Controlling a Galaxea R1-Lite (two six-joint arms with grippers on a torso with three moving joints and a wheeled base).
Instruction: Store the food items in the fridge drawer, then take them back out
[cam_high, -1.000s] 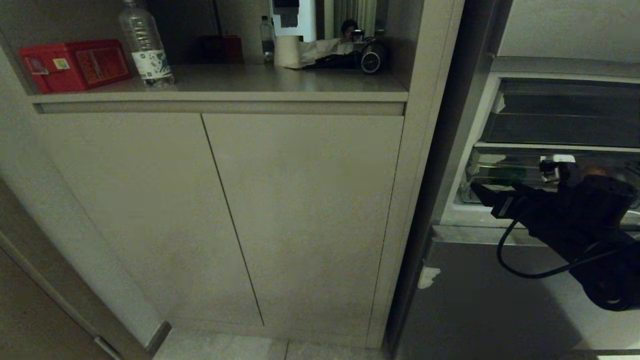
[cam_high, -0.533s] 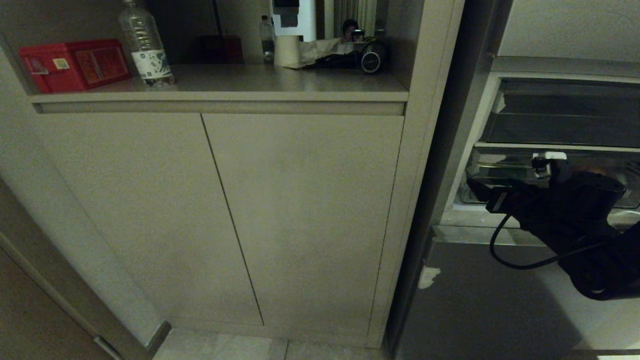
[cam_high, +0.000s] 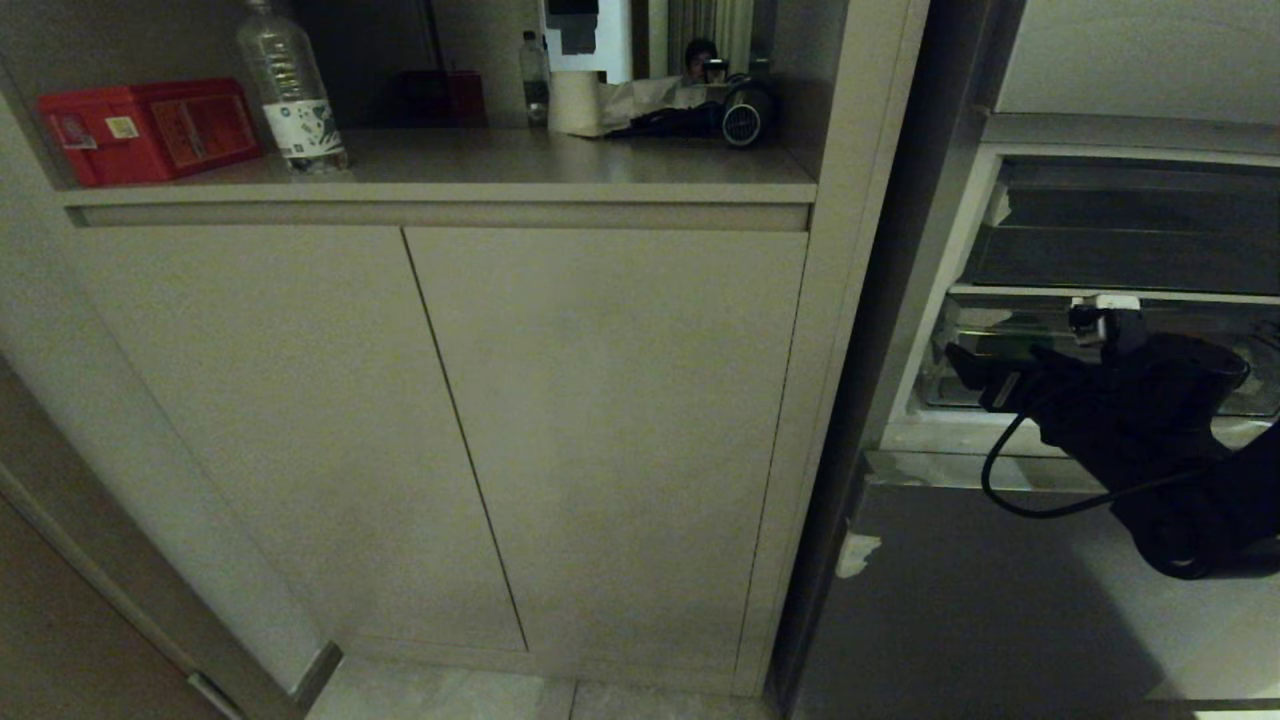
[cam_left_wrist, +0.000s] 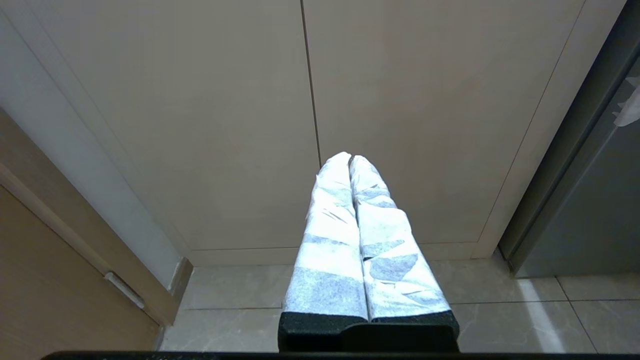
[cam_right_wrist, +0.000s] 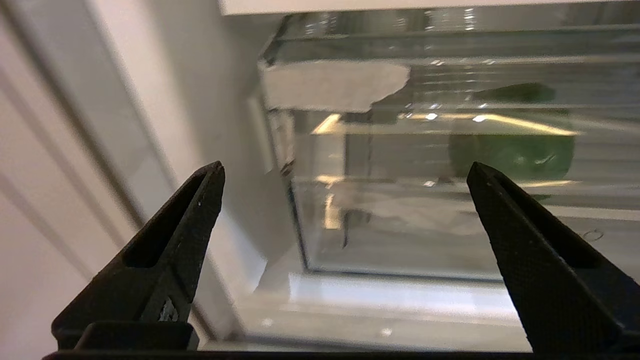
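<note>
My right gripper (cam_right_wrist: 345, 167) hangs open, nothing between its black fingers, just in front of the fridge drawer (cam_right_wrist: 400, 230). The drawer is clear plastic with a whitish tape scrap (cam_right_wrist: 330, 92) on its near front corner. Through its front wall one food item shows as a blurred dark green round shape (cam_right_wrist: 515, 150); no other food is visible. In the head view the right arm (cam_high: 1130, 420) reaches into the open fridge and covers much of the drawer (cam_high: 975, 340). My left gripper (cam_left_wrist: 350, 157), with white-wrapped fingers, is shut and empty, parked low facing the cabinet doors.
The white fridge wall (cam_right_wrist: 165, 100) stands close beside the drawer's corner. A darker bin (cam_high: 1120, 250) sits above the drawer and a grey fridge panel (cam_high: 950, 600) below. On the left are beige cabinet doors (cam_high: 600, 430), with a red box (cam_high: 150, 125) and bottle (cam_high: 290, 90) on the shelf above.
The right arm has pushed forward a little toward the drawer, its gripper still open. The left arm has not moved.
</note>
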